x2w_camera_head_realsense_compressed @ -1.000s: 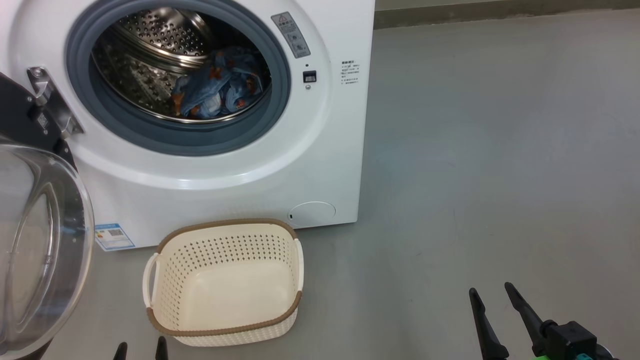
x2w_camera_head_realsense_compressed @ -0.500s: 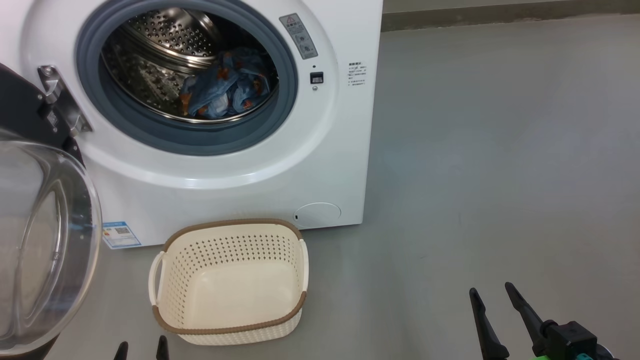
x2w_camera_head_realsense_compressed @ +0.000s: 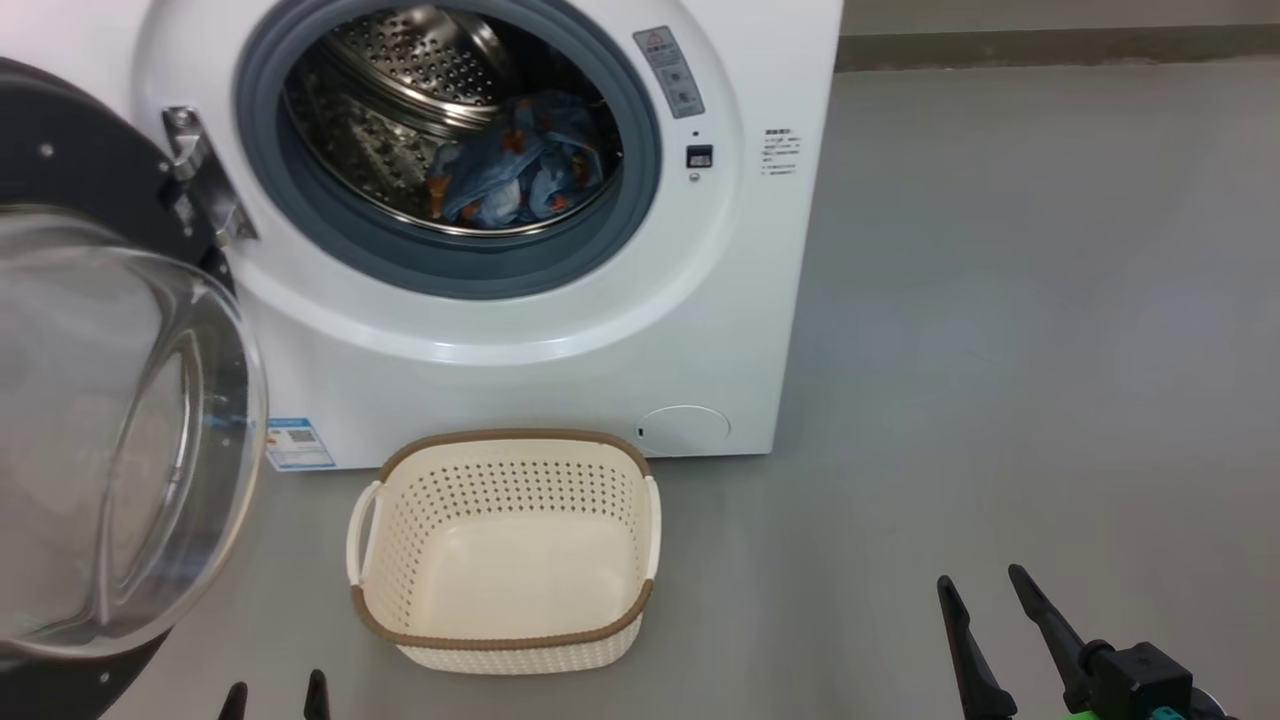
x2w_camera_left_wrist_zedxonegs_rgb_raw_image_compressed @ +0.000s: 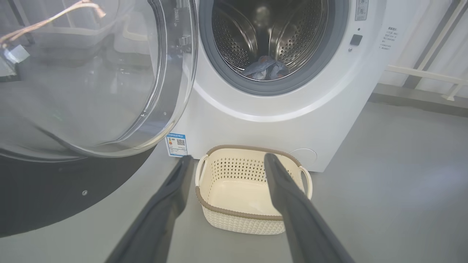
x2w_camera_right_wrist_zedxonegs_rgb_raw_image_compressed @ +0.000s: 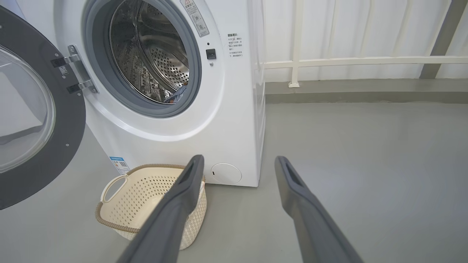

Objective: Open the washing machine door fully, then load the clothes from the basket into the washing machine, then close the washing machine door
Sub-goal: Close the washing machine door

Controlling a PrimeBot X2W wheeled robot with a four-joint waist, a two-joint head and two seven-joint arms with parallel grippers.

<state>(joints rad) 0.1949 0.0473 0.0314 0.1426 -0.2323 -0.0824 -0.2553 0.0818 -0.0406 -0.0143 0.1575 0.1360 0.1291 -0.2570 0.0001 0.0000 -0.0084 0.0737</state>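
The white washing machine (x2w_camera_head_realsense_compressed: pixel 520 340) stands with its door (x2w_camera_head_realsense_compressed: pixel 110 430) swung wide open to the left, glass bowl facing me. Blue clothes (x2w_camera_head_realsense_compressed: pixel 520 170) with orange-brown figures lie inside the steel drum, also seen as clothes (x2w_camera_left_wrist_zedxonegs_rgb_raw_image_compressed: pixel 265 69). The cream basket (x2w_camera_head_realsense_compressed: pixel 510 550) with a brown rim sits on the floor before the machine, nothing in it. My left gripper (x2w_camera_head_realsense_compressed: pixel 275 695) is open at the bottom edge, short of the basket (x2w_camera_left_wrist_zedxonegs_rgb_raw_image_compressed: pixel 248 193). My right gripper (x2w_camera_head_realsense_compressed: pixel 985 585) is open over bare floor at the lower right, well right of the basket (x2w_camera_right_wrist_zedxonegs_rgb_raw_image_compressed: pixel 146 197).
Grey floor (x2w_camera_head_realsense_compressed: pixel 1000 300) stretches to the right of the machine. A white railing (x2w_camera_right_wrist_zedxonegs_rgb_raw_image_compressed: pixel 365 60) and a dark skirting run along the back wall. The open door (x2w_camera_right_wrist_zedxonegs_rgb_raw_image_compressed: pixel 33 117) takes up the space left of the basket.
The whole head view has shifted right, so the camera has turned left; machine, door and basket keep their places relative to each other. Both grippers stay open and are moving.
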